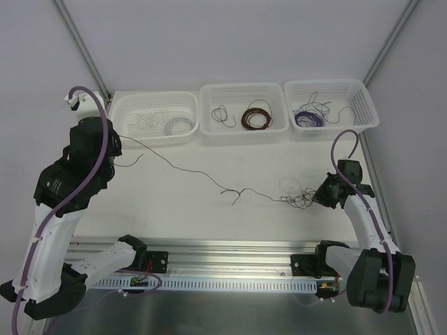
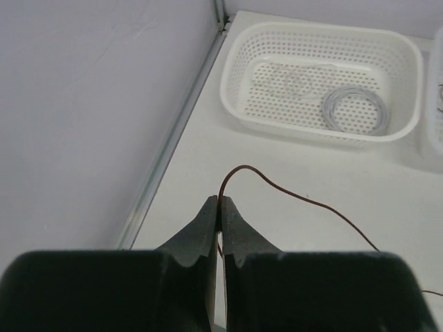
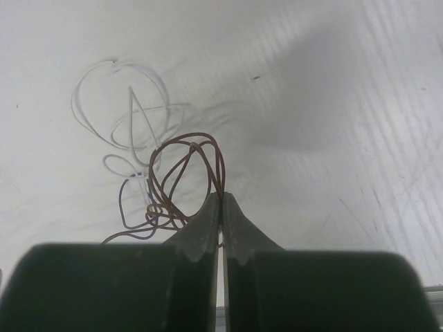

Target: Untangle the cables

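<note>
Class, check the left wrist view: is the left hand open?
No, the left hand is shut, pinching the brown wire between its fingertips.

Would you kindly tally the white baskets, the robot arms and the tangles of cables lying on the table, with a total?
White baskets: 3
Robot arms: 2
Tangles of cables on the table: 1
Total: 6

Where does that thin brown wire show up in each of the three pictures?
Top view: the brown wire runs across the table, left to right.
Left wrist: the wire arcs right from the shut left hand.
Right wrist: the wire loops up-left from the shut right hand.
Shared landmark: that white table.
</note>
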Tool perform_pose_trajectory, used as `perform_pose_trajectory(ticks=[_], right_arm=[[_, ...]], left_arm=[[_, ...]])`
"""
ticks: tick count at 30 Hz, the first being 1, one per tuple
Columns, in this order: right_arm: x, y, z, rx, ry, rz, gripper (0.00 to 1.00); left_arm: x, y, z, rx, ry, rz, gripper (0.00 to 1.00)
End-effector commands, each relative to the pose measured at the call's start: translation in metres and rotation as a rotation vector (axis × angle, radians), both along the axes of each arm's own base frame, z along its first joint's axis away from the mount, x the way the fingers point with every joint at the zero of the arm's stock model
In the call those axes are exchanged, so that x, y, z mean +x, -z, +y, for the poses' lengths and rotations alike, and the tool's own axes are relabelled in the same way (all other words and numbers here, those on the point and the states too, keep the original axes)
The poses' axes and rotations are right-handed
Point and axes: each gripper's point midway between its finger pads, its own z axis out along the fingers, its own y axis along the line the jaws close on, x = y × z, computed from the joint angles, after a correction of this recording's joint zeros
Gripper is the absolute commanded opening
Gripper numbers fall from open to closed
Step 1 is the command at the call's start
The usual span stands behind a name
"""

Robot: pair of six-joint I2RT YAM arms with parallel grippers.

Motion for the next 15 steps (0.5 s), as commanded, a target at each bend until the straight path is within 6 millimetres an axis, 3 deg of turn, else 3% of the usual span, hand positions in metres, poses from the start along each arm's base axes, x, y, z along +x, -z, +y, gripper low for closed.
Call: perform_pose_trajectory(ticks=[1, 3, 7, 10, 15], right_arm=[[-0.001, -0.011, -0.005, 0.061, 0.064, -0.041, 0.01], [0.001, -0.018, -0.010, 0.044, 0.088, -0.060, 0.01], [0.003, -0.031, -0.044, 0.037, 0.249, -0.096, 0.01], [0.008, -0.042, -0.059, 0.097, 0.357, -0.139, 0.01], [0.019, -0.053, -0.061, 0.140, 0.372, -0.198, 0.01]], left_arm=[[-0.004, 0.007, 0.022, 0.056, -0.099, 0.056, 0.00], [0.000, 0.019, 0.020, 0.057, -0.090, 0.090, 0.00], [-0.005, 0.036, 0.060, 0.121, -0.267, 0.178, 0.00], [-0.007, 0.046, 0.071, 0.081, -0.307, 0.202, 0.00], [-0.007, 0.065, 0.087, 0.105, -0.385, 0.273, 0.00]])
